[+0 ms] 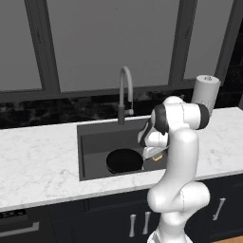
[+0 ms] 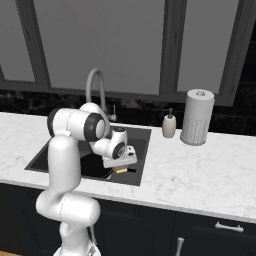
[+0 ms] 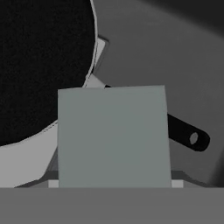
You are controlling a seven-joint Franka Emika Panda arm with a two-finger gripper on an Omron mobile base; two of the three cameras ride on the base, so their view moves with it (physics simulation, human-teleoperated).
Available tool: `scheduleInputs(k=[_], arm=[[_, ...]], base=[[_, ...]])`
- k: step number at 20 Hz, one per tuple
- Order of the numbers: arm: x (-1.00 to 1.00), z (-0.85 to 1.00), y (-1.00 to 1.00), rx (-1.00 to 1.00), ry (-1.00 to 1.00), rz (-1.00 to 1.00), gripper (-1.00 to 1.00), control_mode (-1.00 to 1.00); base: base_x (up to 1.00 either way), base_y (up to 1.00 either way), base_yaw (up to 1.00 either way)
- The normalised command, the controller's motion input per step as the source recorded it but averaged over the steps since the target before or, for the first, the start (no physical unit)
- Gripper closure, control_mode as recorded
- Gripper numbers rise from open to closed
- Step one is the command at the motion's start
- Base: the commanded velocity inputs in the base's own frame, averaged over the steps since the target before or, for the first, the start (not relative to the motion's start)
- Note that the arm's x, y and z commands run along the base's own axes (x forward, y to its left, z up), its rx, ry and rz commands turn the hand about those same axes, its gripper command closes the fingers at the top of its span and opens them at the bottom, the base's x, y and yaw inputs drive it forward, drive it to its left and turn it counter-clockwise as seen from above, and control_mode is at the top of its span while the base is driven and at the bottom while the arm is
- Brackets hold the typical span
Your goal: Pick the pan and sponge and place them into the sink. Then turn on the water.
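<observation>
The pan (image 1: 124, 160) lies flat on the floor of the sink (image 1: 95, 142), toward the basin's front wall and roughly at the middle of its width in the left base view. Its round black body shows in the hand view (image 3: 39, 65) at upper left, and its straight dark handle (image 3: 188, 136) runs out from the rim toward the lower right of that view, ending in a tip with a small hole; the handle's near part is hidden behind the sponge. In the right base view the handle tip (image 2: 131, 170) shows just beside the sponge, pointing toward the sink's right wall, so the pan's long axis runs roughly along the basin's width. The sponge (image 3: 113, 136) fills the centre of the hand view with its grey face toward the camera; its yellow-orange base (image 2: 121, 170) shows under the hand in the right base view, low inside the basin near the front right corner. The gripper (image 2: 120, 161) holds the sponge between its fingers within the sink. The arched grey faucet (image 1: 125, 90) stands at the sink's rear edge.
</observation>
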Motion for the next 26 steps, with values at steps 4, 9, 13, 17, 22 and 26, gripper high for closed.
scheduleInputs(k=[4, 9, 13, 17, 22, 26], arm=[[0.15, -0.09, 0.0, 0.0, 0.0, 0.0, -1.0, -1.0], [0.31, -0.12, 0.0, 0.0, 0.0, 0.0, -1.0, -1.0], [0.42, 0.0, 0.0, 0.0, -0.02, 0.01, -1.0, -1.0], [0.09, 0.17, 0.0, 0.0, -0.12, 0.04, -1.0, -1.0], [-0.52, 0.66, -0.05, 0.0, -0.17, 0.0, -1.0, -1.0], [-0.54, 0.99, -0.01, 0.01, -0.13, -0.01, -1.0, -1.0]], base=[[0.0, 0.0, 0.0], [0.0, 0.0, 0.0], [0.0, 0.0, 0.0], [0.0, 0.0, 0.0], [0.0, 0.0, 0.0], [0.0, 0.0, 0.0]])
